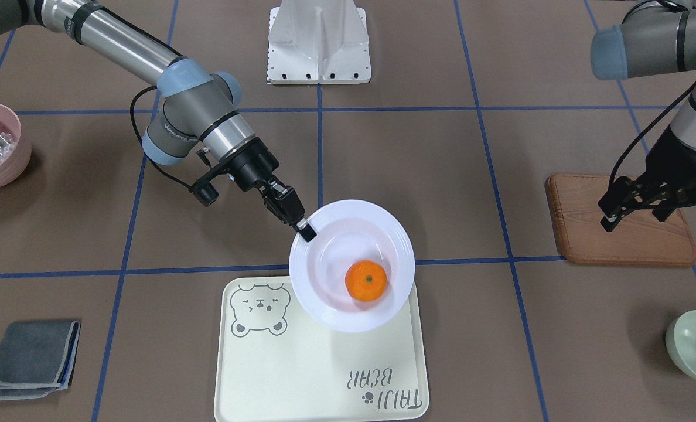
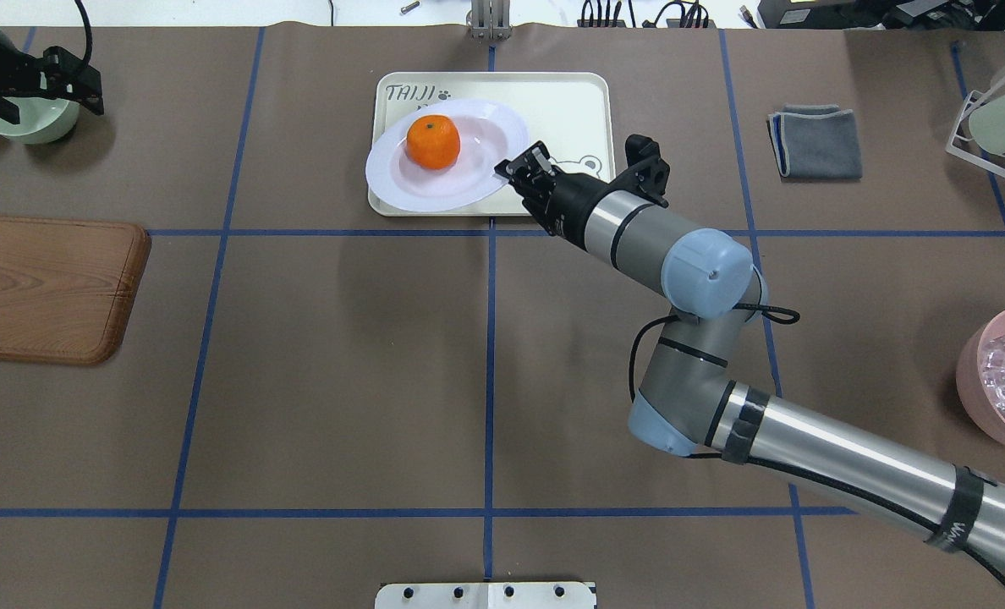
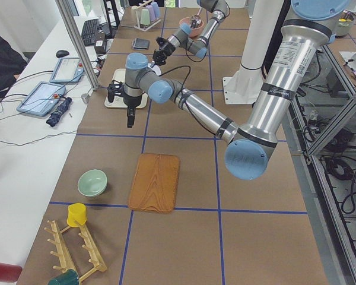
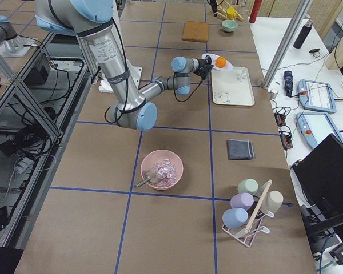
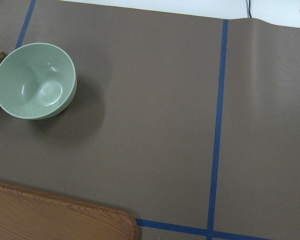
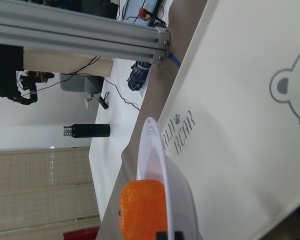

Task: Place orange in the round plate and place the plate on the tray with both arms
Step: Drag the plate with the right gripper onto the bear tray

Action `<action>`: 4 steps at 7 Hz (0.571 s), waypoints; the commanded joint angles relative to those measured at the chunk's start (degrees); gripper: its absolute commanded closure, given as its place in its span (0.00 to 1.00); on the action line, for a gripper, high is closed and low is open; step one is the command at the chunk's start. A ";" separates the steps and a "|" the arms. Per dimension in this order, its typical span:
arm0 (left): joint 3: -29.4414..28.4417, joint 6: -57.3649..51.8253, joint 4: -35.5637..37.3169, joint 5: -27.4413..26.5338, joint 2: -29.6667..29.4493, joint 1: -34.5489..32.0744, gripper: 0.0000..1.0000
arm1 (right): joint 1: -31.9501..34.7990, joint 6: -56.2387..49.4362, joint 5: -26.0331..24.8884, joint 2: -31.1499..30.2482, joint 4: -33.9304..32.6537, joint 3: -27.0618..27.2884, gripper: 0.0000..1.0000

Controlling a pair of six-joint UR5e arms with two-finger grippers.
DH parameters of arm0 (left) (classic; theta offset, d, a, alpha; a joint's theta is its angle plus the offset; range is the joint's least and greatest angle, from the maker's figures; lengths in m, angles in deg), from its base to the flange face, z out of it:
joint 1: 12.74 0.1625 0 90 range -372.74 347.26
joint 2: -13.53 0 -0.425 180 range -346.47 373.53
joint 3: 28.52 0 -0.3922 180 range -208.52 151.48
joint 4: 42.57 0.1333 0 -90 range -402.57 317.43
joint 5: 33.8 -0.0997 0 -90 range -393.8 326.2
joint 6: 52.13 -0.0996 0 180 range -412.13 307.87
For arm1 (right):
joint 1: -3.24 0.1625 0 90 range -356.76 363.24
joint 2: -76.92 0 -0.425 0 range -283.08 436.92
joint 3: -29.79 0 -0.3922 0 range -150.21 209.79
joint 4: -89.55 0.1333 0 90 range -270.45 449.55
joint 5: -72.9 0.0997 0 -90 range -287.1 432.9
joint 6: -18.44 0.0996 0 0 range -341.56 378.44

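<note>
Tray (image 1: 301, 363) nearest me; I see the right gripper (image 1: 304, 230) pinching the plate (image 1: 324, 281) rim. The plate is tilted over the tray's corner, orange (image 1: 366, 281) inside, stem dot up. Left gripper (image 1: 635, 218) hangs spread, empty, above the board (image 1: 629, 249).
</note>
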 commanded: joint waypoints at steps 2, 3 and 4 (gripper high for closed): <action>-0.04 0.00 0.00 -0.04 0.09 0.00 0.01 | 3.56 0.62 -0.49 7.82 -0.56 -15.20 1.00; -0.04 0.00 0.00 -0.04 0.09 0.00 0.01 | 3.56 0.36 -0.32 8.02 -0.73 -16.54 1.00; -0.13 0.00 0.09 -0.04 0.09 0.00 0.01 | 3.56 0.35 0.03 8.02 -1.08 -16.82 1.00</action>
